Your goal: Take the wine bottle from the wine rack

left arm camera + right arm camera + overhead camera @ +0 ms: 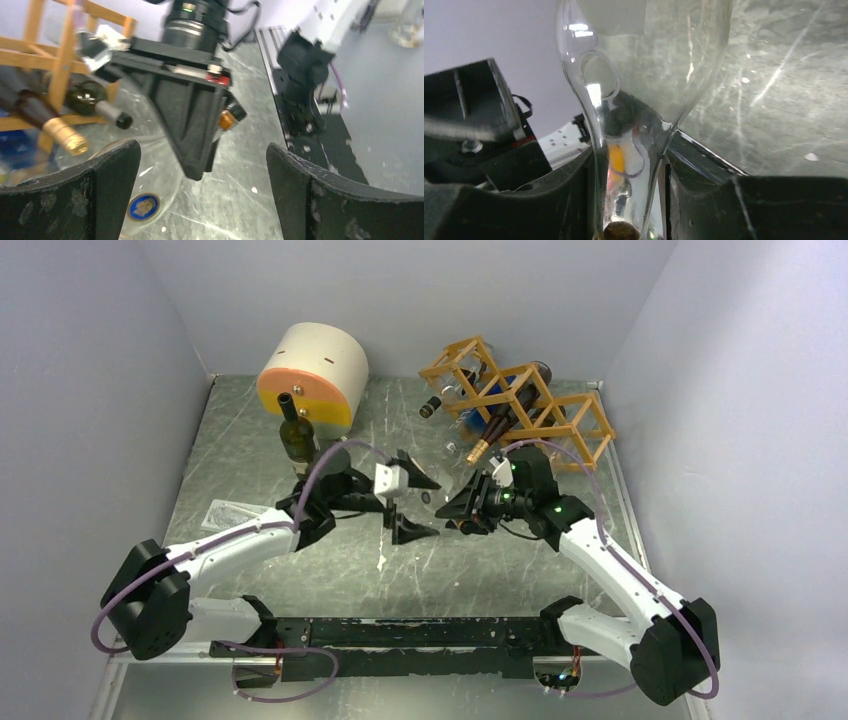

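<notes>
Grey, scratched table (450,575) was seen under pale lilac walls (90,390). Nearest, at mid-table, the left gripper (408,503) was spread wide, with nothing grasped between its fingers (100,200). Close beside it, the right gripper (465,505) was clenched on the neck of the wine bottle (649,60), which was made of clear glass. The bottle was out of the rack's cells, just in front of them and between the two grippers. Its long axis was laid roughly across the table, with the neck set toward the right gripper and the broad body pointed away from it, toward the left gripper. Its exact tilt could not be told through the clear glass. Farther back on the right, the wine rack (507,390) was set askew to the table's edges. Two dark bottles were lodged in its cells, a gold-foiled bottle (480,447) and a black-capped bottle (432,407), both with necks pointed toward the near left. At the far left, a green bottle (297,435) was stood upright just before a cream and orange cylinder (315,370).
</notes>
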`<state>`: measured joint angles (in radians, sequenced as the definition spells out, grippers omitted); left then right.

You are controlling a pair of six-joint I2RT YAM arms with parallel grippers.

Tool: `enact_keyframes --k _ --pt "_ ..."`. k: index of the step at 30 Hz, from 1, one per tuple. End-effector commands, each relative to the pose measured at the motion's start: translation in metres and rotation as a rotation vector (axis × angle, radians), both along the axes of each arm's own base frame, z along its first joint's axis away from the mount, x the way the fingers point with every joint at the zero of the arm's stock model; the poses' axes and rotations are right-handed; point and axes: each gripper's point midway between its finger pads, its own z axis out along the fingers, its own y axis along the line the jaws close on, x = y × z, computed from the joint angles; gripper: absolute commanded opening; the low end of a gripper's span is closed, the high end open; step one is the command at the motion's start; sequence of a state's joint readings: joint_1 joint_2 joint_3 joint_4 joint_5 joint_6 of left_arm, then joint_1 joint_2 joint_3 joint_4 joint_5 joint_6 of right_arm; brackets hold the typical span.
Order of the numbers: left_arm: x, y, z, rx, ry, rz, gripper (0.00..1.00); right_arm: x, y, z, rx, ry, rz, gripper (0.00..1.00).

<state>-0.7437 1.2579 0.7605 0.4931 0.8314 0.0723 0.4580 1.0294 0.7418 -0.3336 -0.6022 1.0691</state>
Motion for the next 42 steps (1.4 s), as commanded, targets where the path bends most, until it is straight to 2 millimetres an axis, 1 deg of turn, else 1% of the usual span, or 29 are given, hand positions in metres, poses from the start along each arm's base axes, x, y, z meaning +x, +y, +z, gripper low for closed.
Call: enact_keyframes --k 1,4,6,10,15,16,17,20,22,25,26,28,31,33,34,36,38,42 --pt "-0.029 -0.019 -0.021 0.075 -0.16 -0.132 0.99 -0.009 0.007 0.014 0.012 -0.242 0.221 0.0" --pt "-0.037 -0.029 -0.036 0.112 -0.203 -0.117 0.99 -0.017 0.005 0.006 -0.019 -0.258 0.279 0.0" --pt "-0.034 -0.031 -0.044 0.138 -0.236 -0.083 0.99 -0.02 0.003 0.004 -0.048 -0.288 0.31 0.0" --pt "-0.024 -0.034 -0.057 0.179 -0.275 -0.017 0.99 -0.025 0.001 -0.003 -0.098 -0.295 0.362 0.0" --pt "-0.032 -0.043 -0.081 0.243 -0.267 -0.071 0.99 -0.029 0.002 -0.001 -0.093 -0.311 0.394 0.0" --pt "-0.034 -0.044 -0.086 0.259 -0.27 -0.082 0.99 -0.036 0.005 -0.001 -0.089 -0.312 0.424 0.0" --pt "-0.036 -0.046 -0.091 0.275 -0.275 -0.094 0.99 -0.037 0.005 -0.002 -0.091 -0.313 0.432 0.0" --pt "-0.04 -0.048 -0.102 0.304 -0.289 -0.113 0.99 -0.039 0.004 -0.004 -0.105 -0.32 0.442 0.0" --pt "-0.038 -0.049 -0.105 0.311 -0.299 -0.096 0.99 -0.041 0.004 -0.002 -0.098 -0.324 0.451 0.0" --pt "-0.029 -0.051 -0.111 0.337 -0.31 -0.053 0.99 -0.042 0.005 0.002 -0.088 -0.334 0.457 0.0" --pt "-0.026 -0.051 -0.115 0.353 -0.314 -0.04 0.98 -0.042 0.004 0.004 -0.09 -0.34 0.458 0.0" --pt "-0.013 -0.053 -0.117 0.376 -0.316 0.02 0.92 -0.041 0.005 0.007 -0.091 -0.352 0.466 0.0" --pt "-0.003 -0.053 -0.117 0.386 -0.323 0.074 0.82 -0.04 0.005 0.011 -0.094 -0.368 0.473 0.0" --pt "0.002 -0.053 -0.117 0.387 -0.329 0.102 0.71 -0.039 0.005 0.012 -0.105 -0.373 0.475 0.01" --pt "0.004 -0.053 -0.116 0.385 -0.327 0.111 0.65 -0.038 0.005 0.014 -0.105 -0.378 0.476 0.04" --pt "0.007 -0.052 -0.111 0.375 -0.323 0.136 0.52 -0.037 0.005 0.018 -0.106 -0.394 0.473 0.12" --pt "0.009 -0.051 -0.106 0.359 -0.328 0.157 0.43 -0.034 0.002 0.022 -0.135 -0.415 0.453 0.27" --pt "0.013 -0.048 -0.097 0.331 -0.333 0.196 0.19 -0.023 -0.007 0.033 -0.203 -0.468 0.391 0.57"
